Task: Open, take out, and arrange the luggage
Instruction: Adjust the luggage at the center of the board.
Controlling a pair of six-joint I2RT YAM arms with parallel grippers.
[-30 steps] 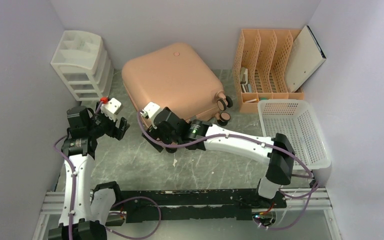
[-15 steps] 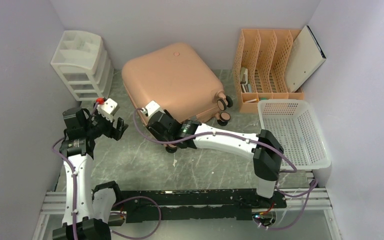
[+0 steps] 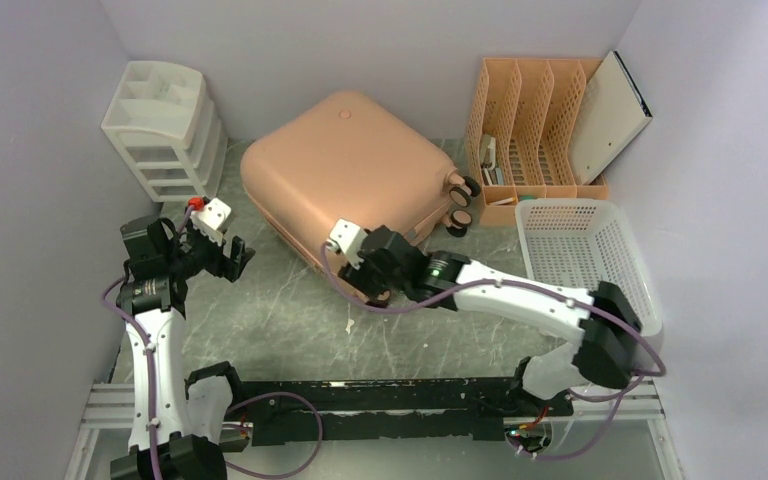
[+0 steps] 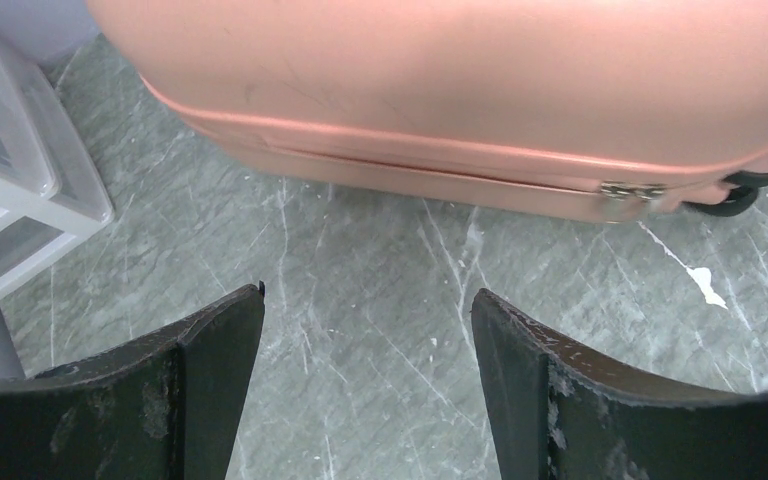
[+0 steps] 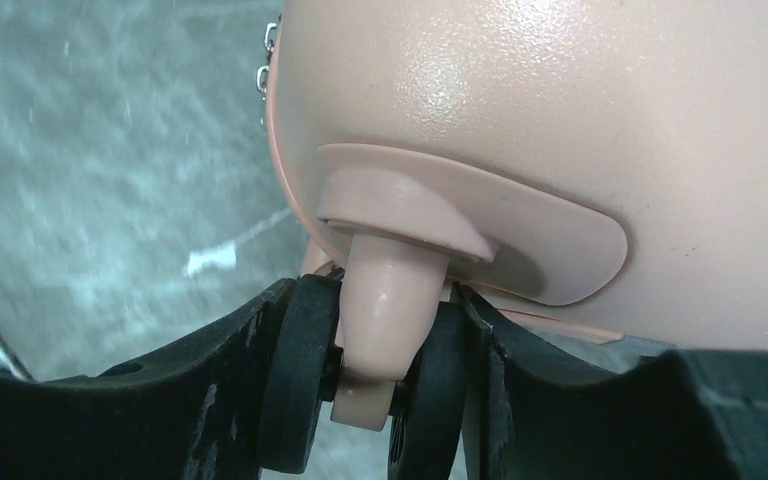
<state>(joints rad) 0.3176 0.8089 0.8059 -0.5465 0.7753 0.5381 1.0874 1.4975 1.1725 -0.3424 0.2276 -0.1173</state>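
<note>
The luggage [image 3: 340, 170], a large salmon-pink hard-shell suitcase, lies closed on the grey table, tilted. My right gripper [image 3: 375, 290] is at its near corner. In the right wrist view the two fingers of my right gripper [image 5: 378, 300] press on both sides of a black spinner wheel [image 5: 300, 380] and its pink stem under the shell [image 5: 560, 100]. My left gripper [image 3: 240, 255] hangs open left of the suitcase, apart from it. The left wrist view shows my left gripper [image 4: 368, 300] with bare table between the fingers, and the suitcase's side [image 4: 460, 70] with its zipper pull [image 4: 625, 190] ahead.
A white drawer unit [image 3: 165, 125] stands at the back left. An orange-tan file rack [image 3: 530, 120] with a flat board [image 3: 610, 115] leaning in it is at the back right. A white mesh basket [image 3: 585, 260] sits right of the suitcase. Walls close in on three sides.
My right gripper has closed on the near wheel and swung right, turning the suitcase; its far wheels have moved up toward the file rack. The left arm has barely moved.
</note>
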